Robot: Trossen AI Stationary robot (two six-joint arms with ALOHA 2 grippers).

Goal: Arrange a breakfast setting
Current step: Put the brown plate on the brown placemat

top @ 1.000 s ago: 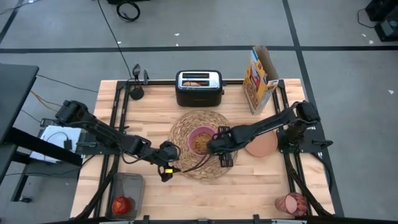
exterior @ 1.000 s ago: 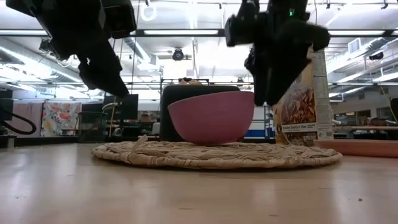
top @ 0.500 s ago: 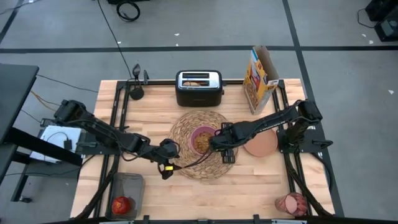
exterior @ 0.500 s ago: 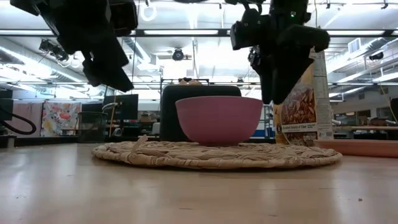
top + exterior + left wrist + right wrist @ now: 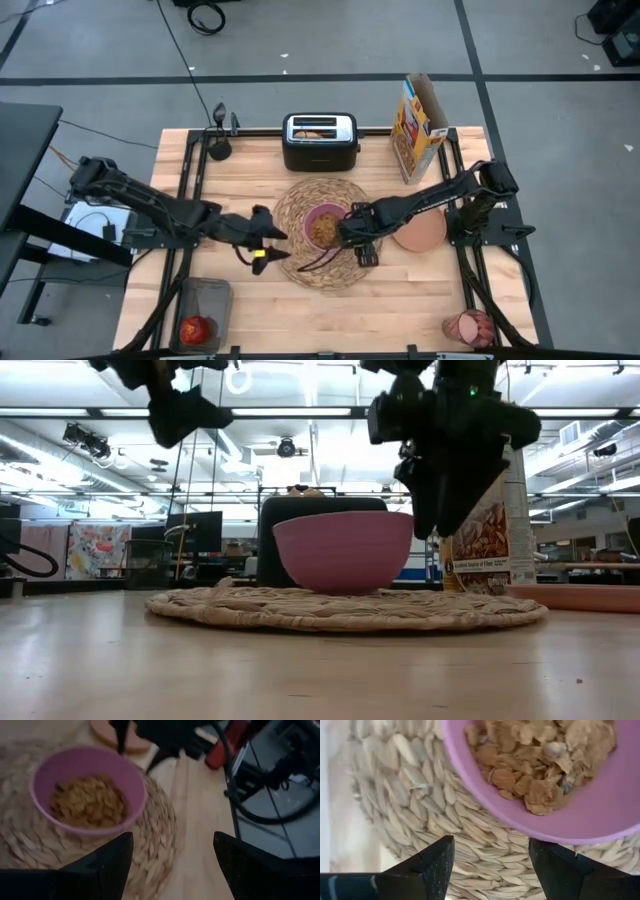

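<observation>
Woven straw is the base of my setting: from the high view the placemat point(image 5: 322, 232) lies mid-table, with the pink bowl point(image 5: 325, 225) set on its centre so the rest can gather round it. My right gripper point(image 5: 352, 234) hangs just beside the bowl's rim; my left gripper point(image 5: 262, 240) hangs at the mat's left edge, clear of it. The salmon-brown plate point(image 5: 420, 232) waits just off the mat, under my right arm. The apple point(image 5: 197, 328) sits in a grey plastic bin at the table's near left corner, the tumbler point(image 5: 470, 326) lies at the near right; I see a spoon at the back left.

Low view: the bowl sits flat on the mat, my right gripper point(image 5: 440, 510) above and beside it, touching nothing, I judge.

Left wrist view: my fingers point(image 5: 107, 862) are spread and bare; the bowl point(image 5: 87, 795) holds brown cereal flakes.

Right wrist view: fingers point(image 5: 432, 865) likewise spread, empty, over straw beside the cereal-filled bowl point(image 5: 560, 785).
</observation>
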